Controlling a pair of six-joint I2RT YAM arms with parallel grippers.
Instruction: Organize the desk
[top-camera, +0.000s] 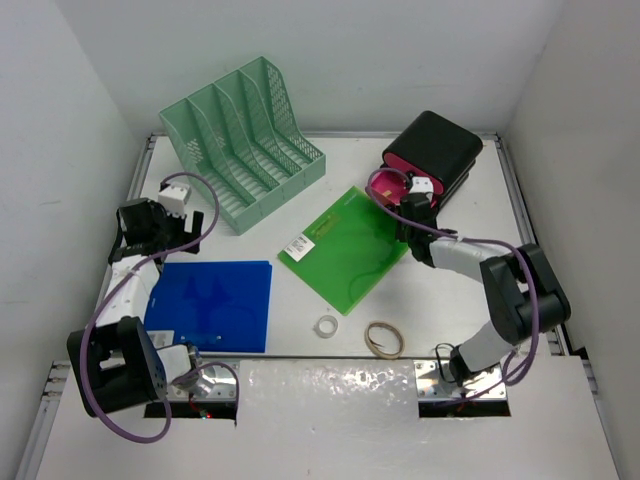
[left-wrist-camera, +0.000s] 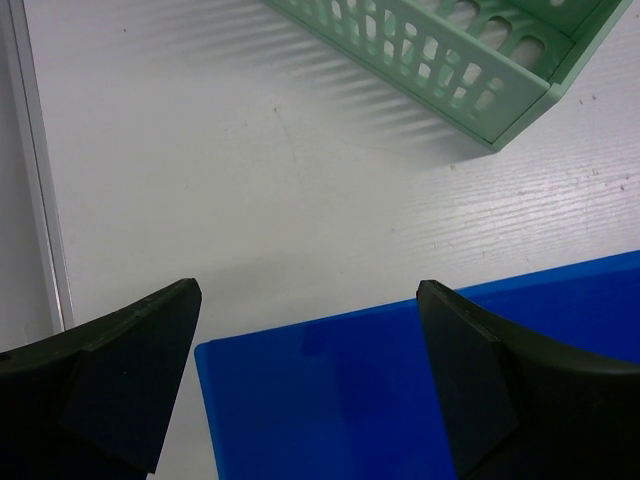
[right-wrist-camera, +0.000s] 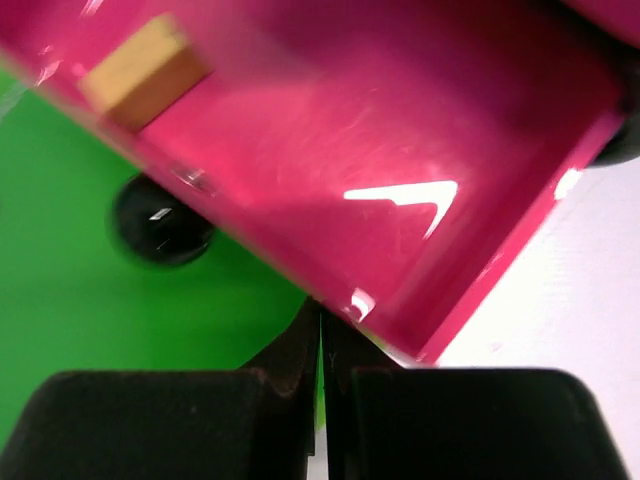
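The white desk carries a blue folder at the front left and a green folder in the middle. My left gripper is open and empty above the blue folder's far left corner, its fingers standing wide apart. My right gripper is shut, its tips meeting at the lower front edge of an open magenta drawer, above the green folder. A small tan block lies in the drawer.
A mint-green mesh file rack stands at the back left; its near end shows in the left wrist view. The drawer belongs to a black box at the back right. A small white ring and a tan tape roll lie near the front.
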